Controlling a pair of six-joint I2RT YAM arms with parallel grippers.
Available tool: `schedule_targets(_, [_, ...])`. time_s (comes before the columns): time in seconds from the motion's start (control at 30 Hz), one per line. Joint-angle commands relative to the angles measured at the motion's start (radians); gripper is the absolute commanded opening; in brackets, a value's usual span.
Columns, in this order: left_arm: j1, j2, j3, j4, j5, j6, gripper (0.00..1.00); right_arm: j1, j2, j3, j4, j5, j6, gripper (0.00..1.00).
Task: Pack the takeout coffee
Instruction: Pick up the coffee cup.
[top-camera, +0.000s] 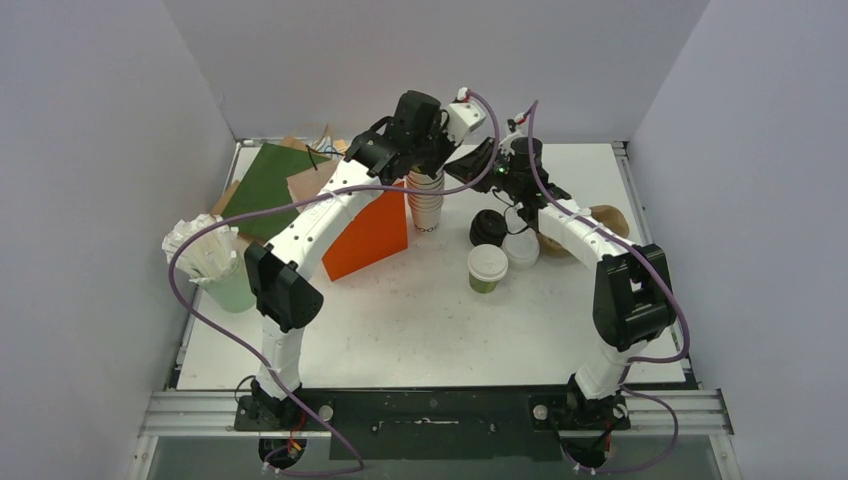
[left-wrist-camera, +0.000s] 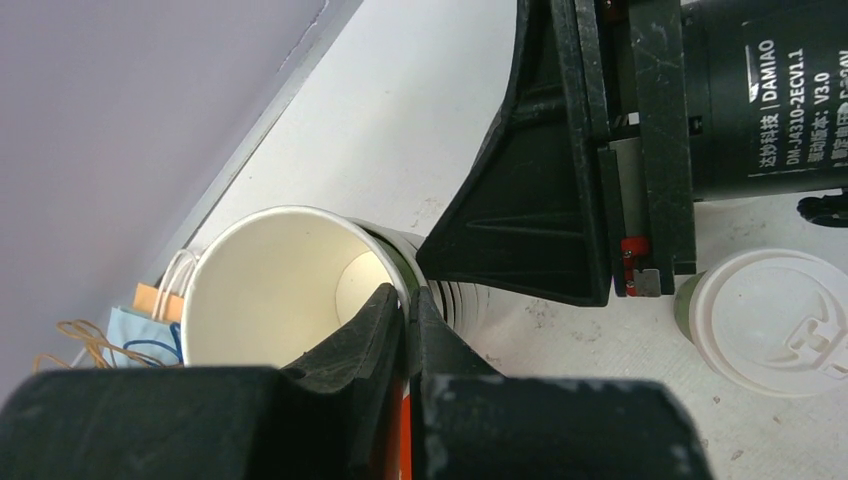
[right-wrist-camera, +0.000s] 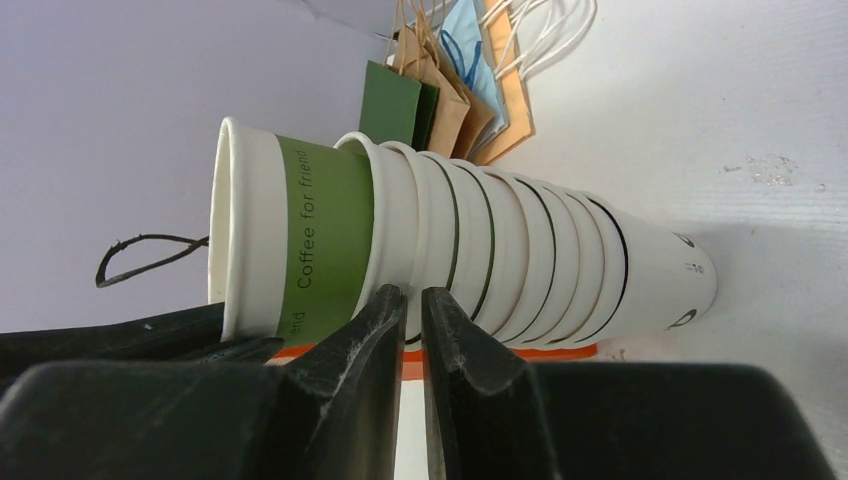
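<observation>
One takeout coffee stands mid-table, with a white lid (top-camera: 487, 266), which also shows in the left wrist view (left-wrist-camera: 775, 320), and loose black lids lie behind it. At the back stands a stack of lidless white cups (top-camera: 426, 203) (right-wrist-camera: 560, 255), topped by a lidless cup with a green band (right-wrist-camera: 320, 240) (left-wrist-camera: 270, 285). My left gripper (top-camera: 424, 172) (left-wrist-camera: 410, 303) is shut on that top cup's rim, one finger inside and one outside. My right gripper (top-camera: 455, 168) (right-wrist-camera: 412, 300) is nearly shut with nothing between its fingers, its tips against the stack just below the green cup.
An orange bag (top-camera: 370, 235) stands left of the stack, and a green bag (top-camera: 268, 185) lies behind it. A cup of straws (top-camera: 212, 258) stands at the left edge. A loose white lid (top-camera: 521, 249) and a brown item (top-camera: 608, 216) lie to the right. Folded paper bags (right-wrist-camera: 440, 90) lie at the back wall.
</observation>
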Motion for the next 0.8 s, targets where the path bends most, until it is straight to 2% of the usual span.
schedule_targets(0.0, [-0.012,-0.054,0.062,0.074,0.03,0.007,0.0,0.016,-0.025,0.019,0.002,0.014,-0.033,0.15])
schedule_targets(0.37, [-0.035,-0.028,0.256,0.015,-0.048,0.103,0.0,0.009,-0.044,0.039,-0.03,0.031,-0.06,0.15])
schedule_targets(0.77, [-0.079,-0.159,0.159,0.036,-0.063,0.142,0.0,-0.002,-0.104,0.052,-0.09,0.073,-0.129,0.15])
